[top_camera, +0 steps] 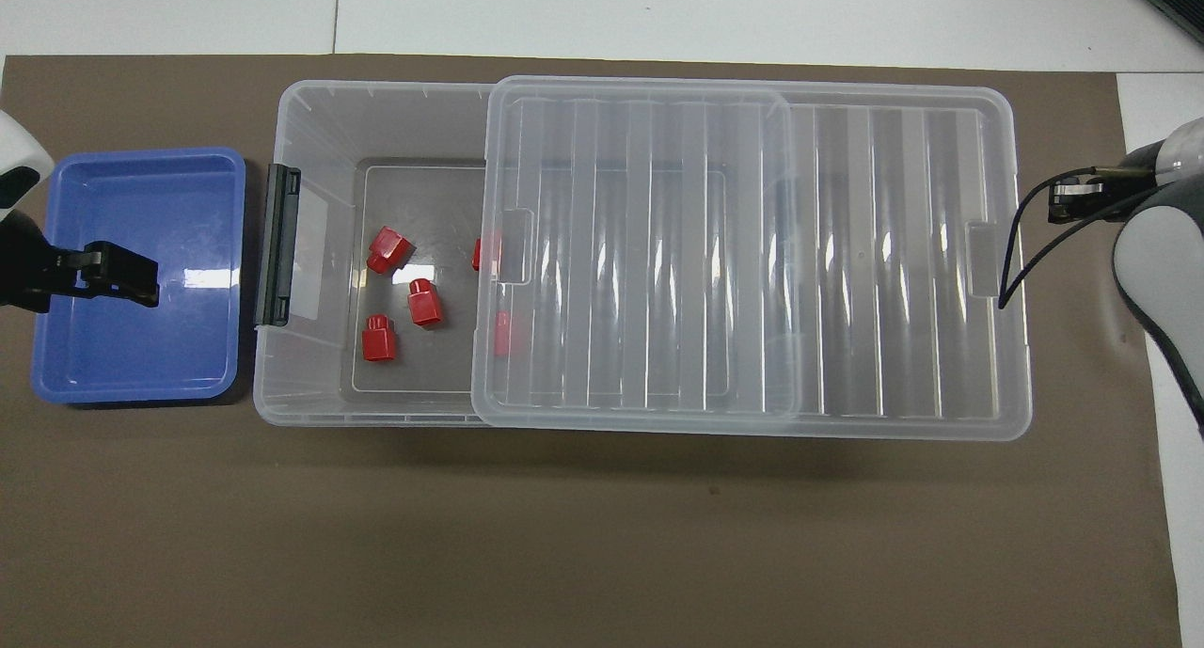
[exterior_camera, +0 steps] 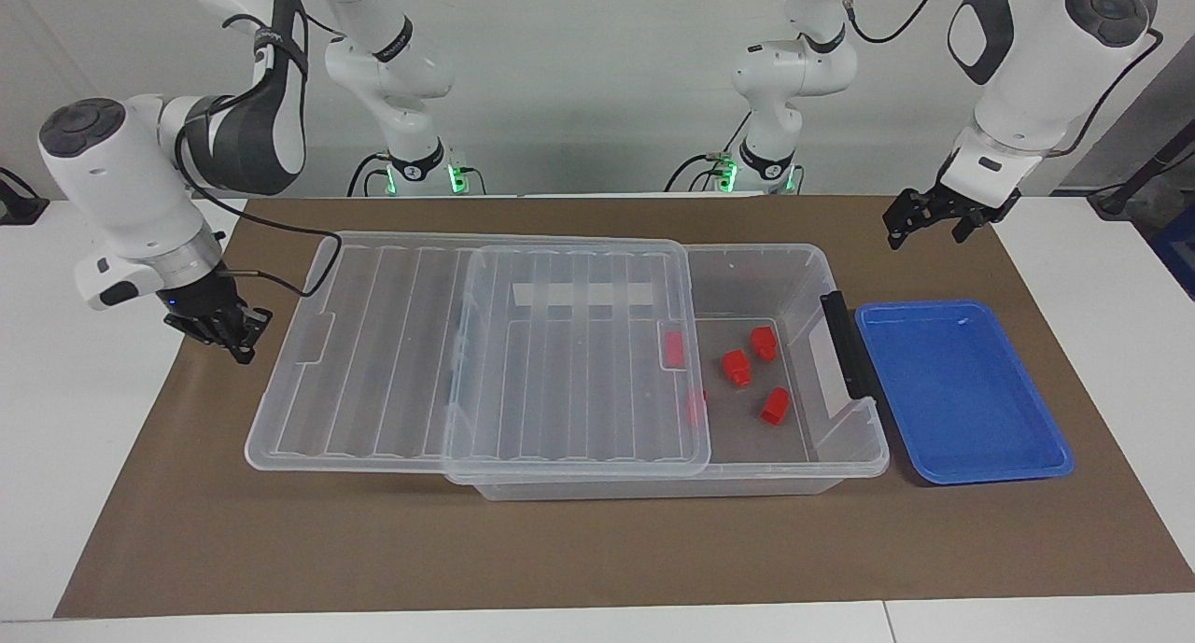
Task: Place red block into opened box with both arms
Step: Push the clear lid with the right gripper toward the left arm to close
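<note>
A brown mat covers the white table, and mid-frame on it stands the box with its ribbed lid slid toward the facing view's left, leaving the right part uncovered. Five red blocks lie on the box floor, among them one red block at centre right of that view, well apart from both grippers. The left gripper, upper right, hangs empty with jaws wide over the mat; the right gripper, at left, is closed on nothing beside the lid's end; a blue tray sits at right.

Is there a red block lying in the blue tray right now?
No, the blue tray holds nothing; the red blocks lie on the floor of the clear box.
</note>
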Controlling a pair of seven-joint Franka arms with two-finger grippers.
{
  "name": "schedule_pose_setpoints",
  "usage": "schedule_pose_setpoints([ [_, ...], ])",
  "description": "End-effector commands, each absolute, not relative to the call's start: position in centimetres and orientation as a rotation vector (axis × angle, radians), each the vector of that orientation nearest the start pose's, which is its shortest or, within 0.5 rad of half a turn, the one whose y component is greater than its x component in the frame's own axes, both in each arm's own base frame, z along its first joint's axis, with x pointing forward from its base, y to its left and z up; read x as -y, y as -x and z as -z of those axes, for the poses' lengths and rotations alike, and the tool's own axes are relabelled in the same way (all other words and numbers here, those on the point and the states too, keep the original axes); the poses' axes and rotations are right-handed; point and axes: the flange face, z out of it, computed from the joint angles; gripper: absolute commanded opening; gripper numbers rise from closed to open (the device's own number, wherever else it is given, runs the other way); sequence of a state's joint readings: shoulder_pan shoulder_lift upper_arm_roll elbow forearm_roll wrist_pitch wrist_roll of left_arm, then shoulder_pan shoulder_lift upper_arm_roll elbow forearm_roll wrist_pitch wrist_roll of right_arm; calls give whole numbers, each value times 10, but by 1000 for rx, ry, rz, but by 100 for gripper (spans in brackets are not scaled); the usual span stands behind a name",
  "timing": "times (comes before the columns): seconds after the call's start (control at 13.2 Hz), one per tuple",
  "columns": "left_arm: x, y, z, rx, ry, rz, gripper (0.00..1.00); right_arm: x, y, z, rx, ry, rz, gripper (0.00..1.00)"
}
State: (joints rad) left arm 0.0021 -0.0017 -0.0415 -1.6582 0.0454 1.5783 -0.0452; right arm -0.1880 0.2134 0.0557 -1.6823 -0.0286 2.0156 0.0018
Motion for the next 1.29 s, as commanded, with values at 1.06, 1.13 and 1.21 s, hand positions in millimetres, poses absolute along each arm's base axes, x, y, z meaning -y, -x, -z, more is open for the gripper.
schedule_pose_setpoints([
  [1.06,2,-539,-617,28,3114,-52,100,25,-640,-459,-30,3140,194,0],
  [1.13,-2,-536,-619,46,3129,-60,100,17,-639,-459,-8,3140,191,0],
  [1.21,-2,-535,-622,46,3130,-48,100,7,-639,-458,15,3137,189,0],
])
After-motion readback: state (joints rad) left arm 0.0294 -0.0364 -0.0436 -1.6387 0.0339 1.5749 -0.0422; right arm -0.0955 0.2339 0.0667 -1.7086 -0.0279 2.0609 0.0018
